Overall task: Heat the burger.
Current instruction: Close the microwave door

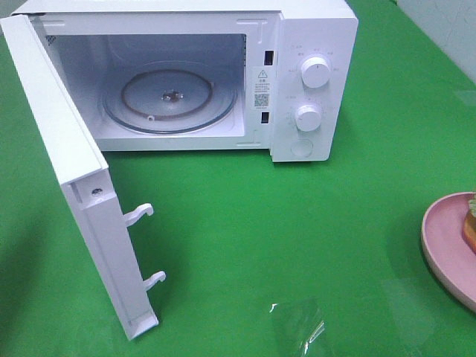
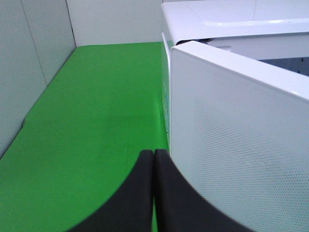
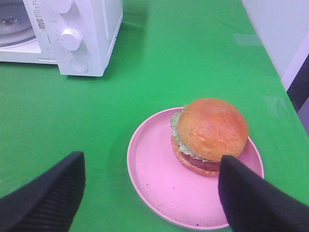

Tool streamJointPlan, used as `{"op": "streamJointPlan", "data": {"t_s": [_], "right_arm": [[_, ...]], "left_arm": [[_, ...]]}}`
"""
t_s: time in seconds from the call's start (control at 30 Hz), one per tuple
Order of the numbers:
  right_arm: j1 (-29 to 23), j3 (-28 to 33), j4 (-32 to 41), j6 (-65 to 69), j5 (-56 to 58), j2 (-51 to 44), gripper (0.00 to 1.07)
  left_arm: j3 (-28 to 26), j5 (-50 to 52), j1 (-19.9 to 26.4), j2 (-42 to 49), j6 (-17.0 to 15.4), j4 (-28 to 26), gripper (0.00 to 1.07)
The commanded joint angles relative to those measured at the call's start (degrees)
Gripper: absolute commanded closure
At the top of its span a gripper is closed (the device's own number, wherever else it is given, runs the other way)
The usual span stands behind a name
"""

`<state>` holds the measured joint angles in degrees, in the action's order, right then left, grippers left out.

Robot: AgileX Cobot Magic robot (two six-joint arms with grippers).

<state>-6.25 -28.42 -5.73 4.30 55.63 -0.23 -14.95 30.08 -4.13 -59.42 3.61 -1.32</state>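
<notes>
We see the burger (image 3: 210, 135) on the pink plate (image 3: 159, 179) near the tabletop's right edge, below and ahead of our right gripper's (image 3: 149, 193) open jaws. Our left gripper's (image 2: 153, 159) jaws are closed, empty, beside the microwave's (image 1: 312, 74) open door (image 2: 241, 145).

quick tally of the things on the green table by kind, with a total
microwave: 1
pink plate: 1
burger: 1
total: 3
</notes>
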Motion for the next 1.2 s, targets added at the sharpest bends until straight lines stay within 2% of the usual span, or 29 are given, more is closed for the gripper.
{"op": "streamJointPlan", "data": {"t_s": [0.03,0.13,0.17,0.2,0.27,0.37,0.4,0.47,0.53,0.57,0.87,1.1,1.2], "right_arm": [[0.3,0.3,0.1,0.1,-0.6,-1.5,0.34],[0.3,0.3,0.1,0.1,-0.6,-1.5,0.34],[0.3,0.3,0.1,0.1,-0.6,-1.5,0.34],[0.3,0.3,0.1,0.1,-0.6,-1.5,0.34],[0.3,0.3,0.1,0.1,-0.6,-1.5,0.34],[0.3,0.3,0.1,0.1,-0.6,-1.5,0.34],[0.3,0.3,0.1,0.1,-0.6,-1.5,0.34],[0.3,0.3,0.1,0.1,-0.6,-1.5,0.34],[0.3,0.3,0.1,0.1,-0.6,-1.5,0.34],[0.3,0.3,0.1,0.2,-0.6,-1.5,0.34],[0.3,0.3,0.1,0.2,-0.6,-1.5,0.34],[0.3,0.3,0.1,0.1,-0.6,-1.5,0.34],[0.3,0.3,0.1,0.1,-0.6,-1.5,0.34]], "left_arm": [[0.2,10.7,0.1,-6.7,-4.5,7.4,1.07],[0.2,12.1,0.1,-7.9,-5.7,8.8,1.07],[0.2,15.1,0.1,-10.4,-9.1,11.2,1.07],[0.2,15.1,0.1,-10.4,-9.1,11.2,1.07],[0.2,18.9,0.1,-14.7,-12.7,14.1,1.07],[-0.1,19.8,0.1,-16.7,-13.3,15.2,1.07],[-0.8,19.9,0.1,-18.8,-13.3,17.6,1.07],[-1.0,19.9,0.1,-19.5,-13.4,18.7,1.07],[-1.5,19.9,0.1,-21.4,-14.4,20.7,1.07],[-1.5,21.3,0.1,-23.1,-16.3,22.2,1.07],[-2.8,24.5,-0.3,-27.9,-17.3,25.2,1.07],[-4.9,23.3,-5.5,-30.3,-16.2,23.4,1.07],[-6.0,23.4,-7.7,-32.1,-15.4,20.6,1.07]]}}
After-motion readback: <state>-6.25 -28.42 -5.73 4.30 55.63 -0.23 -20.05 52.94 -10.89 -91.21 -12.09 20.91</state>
